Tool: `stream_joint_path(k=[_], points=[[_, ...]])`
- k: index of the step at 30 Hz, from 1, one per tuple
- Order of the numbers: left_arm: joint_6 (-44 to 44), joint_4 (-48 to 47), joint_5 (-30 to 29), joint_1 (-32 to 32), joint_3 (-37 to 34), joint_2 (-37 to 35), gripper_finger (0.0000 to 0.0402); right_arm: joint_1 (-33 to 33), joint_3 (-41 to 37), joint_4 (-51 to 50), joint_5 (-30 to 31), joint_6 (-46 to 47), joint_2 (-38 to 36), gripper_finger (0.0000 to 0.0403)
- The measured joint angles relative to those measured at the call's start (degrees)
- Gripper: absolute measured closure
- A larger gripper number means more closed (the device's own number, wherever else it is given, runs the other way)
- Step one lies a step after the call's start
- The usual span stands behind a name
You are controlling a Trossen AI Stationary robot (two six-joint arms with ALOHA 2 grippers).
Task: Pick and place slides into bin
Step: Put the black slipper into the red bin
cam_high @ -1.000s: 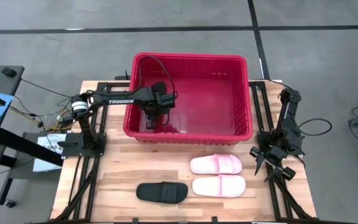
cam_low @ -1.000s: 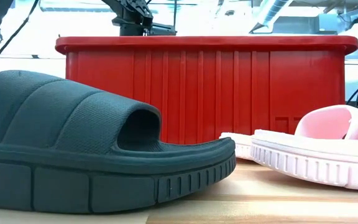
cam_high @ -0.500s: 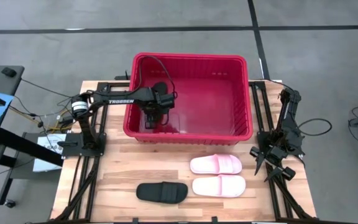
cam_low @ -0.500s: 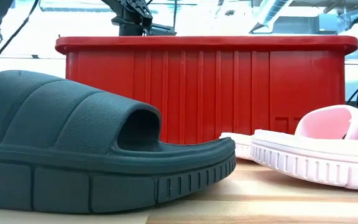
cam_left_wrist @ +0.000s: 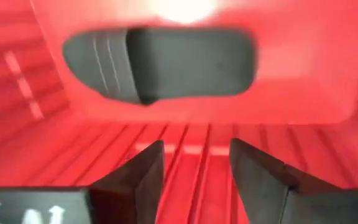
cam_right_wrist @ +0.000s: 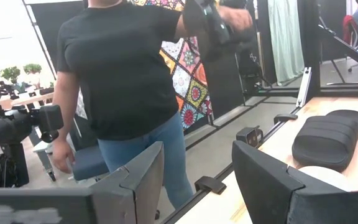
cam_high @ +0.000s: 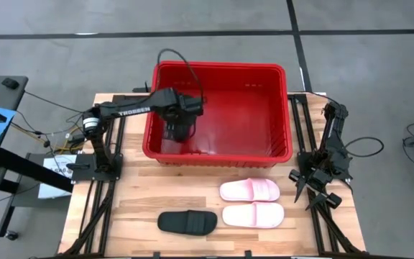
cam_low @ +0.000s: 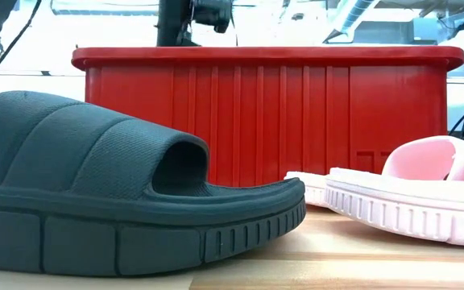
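Note:
My left gripper hangs open and empty inside the red bin, above its left part. In the left wrist view its fingers point down at a black slide, which lies flat on the bin's floor; my arm hides this slide in the high view. A second black slide and two pink slides rest sole-down on the table in front of the bin. My right gripper waits open at the table's right edge.
The bin's near wall stands between the slides on the table and its inside. A person stands in the room beyond the table. Bare wood lies at the table's near left.
My left gripper has risen inside the bin, and the arm's forearm now stands steeper over the bin's left part. The slides on the table have not moved.

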Motion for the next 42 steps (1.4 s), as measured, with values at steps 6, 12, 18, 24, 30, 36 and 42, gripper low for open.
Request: stream_joint_path(k=[6, 12, 18, 24, 30, 36, 42], points=[[2.54, -1.80, 25.07, 0.19, 14.12, -2.03, 0.0227, 0.00, -0.02, 0.02, 0.00, 0.00, 0.00, 0.0221], [2.27, 0.95, 44.17, 0.04, 22.26, -8.65, 0.0227, 0.00, -0.02, 0.02, 0.00, -0.02, 0.02, 0.0221], [0.05, 0.57, 52.09, -2.67, 23.23, -16.19, 0.0227, -0.02, 0.00, 0.02, 0.00, 0.00, 0.02, 0.0221], [-3.85, 0.31, 56.72, -8.93, 23.17, -20.82, 0.0227, -0.01, -0.02, 0.02, 0.00, 0.00, 0.02, 0.0221], [-8.98, -1.75, 56.17, -18.96, 23.10, -23.34, 0.0227, 0.00, -0.02, 0.02, 0.00, 0.00, 0.00, 0.0221], [-15.27, -1.68, 49.64, -32.79, 22.17, -25.29, 0.0227, -0.01, -0.01, 0.02, 0.00, 0.00, 0.01, 0.0221], [-21.87, 11.14, 40.98, -46.62, 5.24, -32.66, 0.0227, -0.01, 0.00, 0.02, 0.00, 0.00, 0.02, 0.0221]])
